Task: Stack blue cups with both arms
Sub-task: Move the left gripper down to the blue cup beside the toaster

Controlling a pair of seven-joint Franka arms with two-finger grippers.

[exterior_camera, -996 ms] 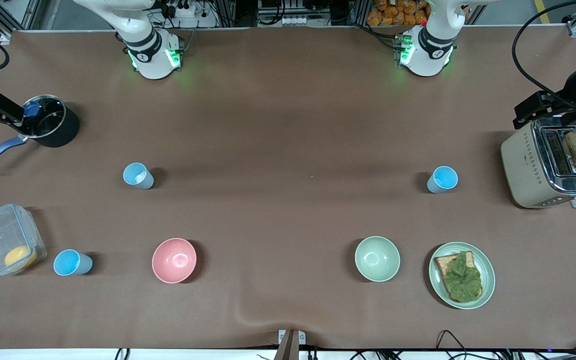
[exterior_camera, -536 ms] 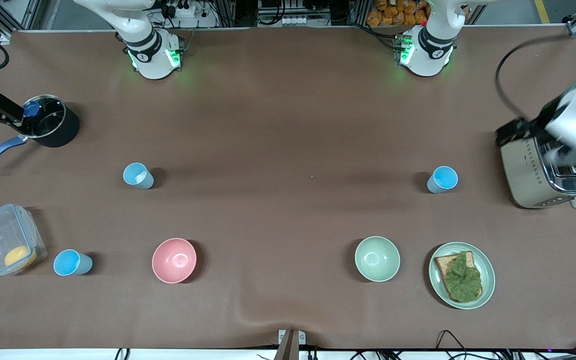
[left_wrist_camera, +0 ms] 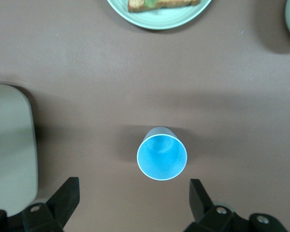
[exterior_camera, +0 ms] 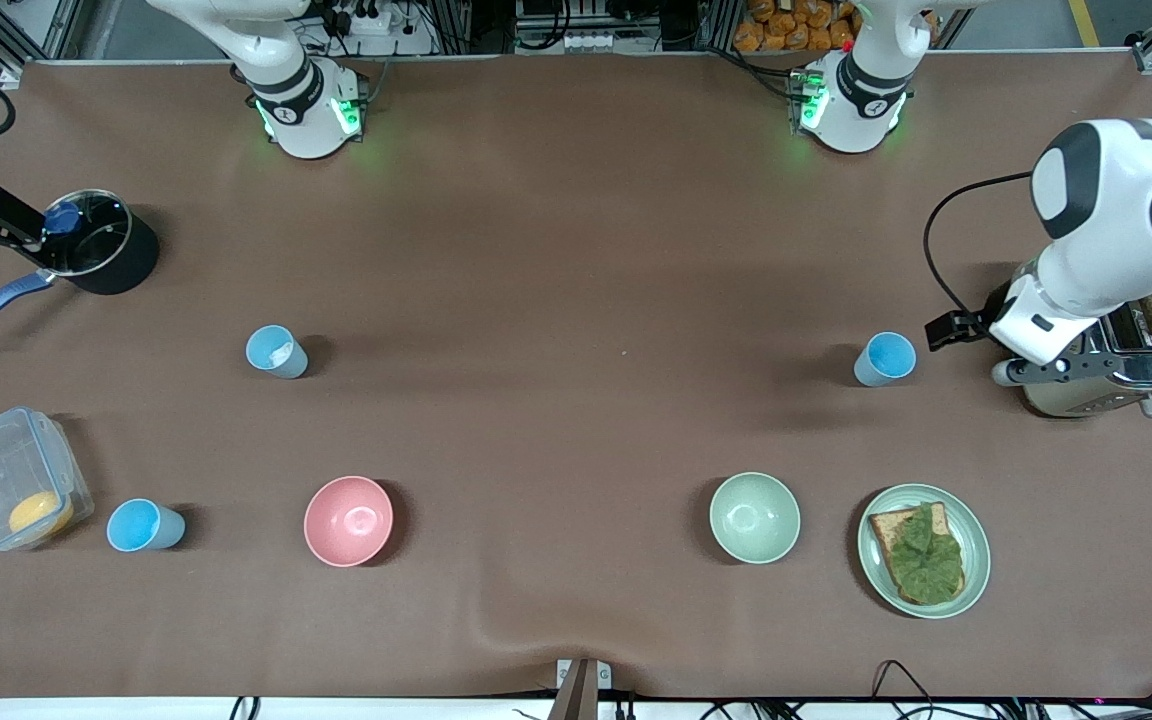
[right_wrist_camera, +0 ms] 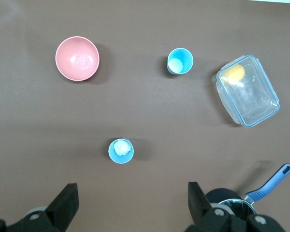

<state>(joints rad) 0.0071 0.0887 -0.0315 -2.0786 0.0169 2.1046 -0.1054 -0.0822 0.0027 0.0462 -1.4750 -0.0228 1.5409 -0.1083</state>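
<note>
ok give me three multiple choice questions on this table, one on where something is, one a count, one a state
1. What does the plate with the toast and lettuce sit beside?
A. the pink bowl
B. the pale green bowl
C. the black pot

2. How many blue cups stand on the table?
A. two
B. three
C. five

3. How is the left end effector?
A. open, above a blue cup
B. shut on a blue cup
C. shut on the toaster lever

Answers:
1. B, the plate and the green bowl stand side by side toward the left arm's end.
2. B, one cup by the toaster, one with something white in it and one by the clear container.
3. A, in the left wrist view its fingers stand wide apart with the cup below, untouched.
</note>
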